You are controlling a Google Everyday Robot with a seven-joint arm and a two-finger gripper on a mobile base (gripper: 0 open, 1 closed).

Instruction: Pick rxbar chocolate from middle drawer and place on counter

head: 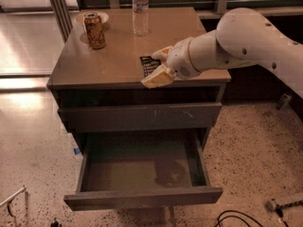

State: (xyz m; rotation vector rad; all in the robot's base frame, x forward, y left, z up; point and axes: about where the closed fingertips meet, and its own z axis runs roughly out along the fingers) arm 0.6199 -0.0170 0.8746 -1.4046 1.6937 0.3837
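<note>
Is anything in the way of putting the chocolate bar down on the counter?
Nothing visible. The gripper holds the rxbar chocolate over a bare front part of the counter; the can and bottle stand farther back.

My tool [158, 66] hangs over the front edge of the worktop [109, 67], pinching the rxbar chocolate [148, 64]. To the left of my tool the worktop is bare, so there is room to go there. Far back on the left stands an orange can [95, 30]. Behind my tool stands a water bottle [140, 11]. Both are well apart from it. Down below my tool the middle drawer [142, 198] sticks out, open.
</note>
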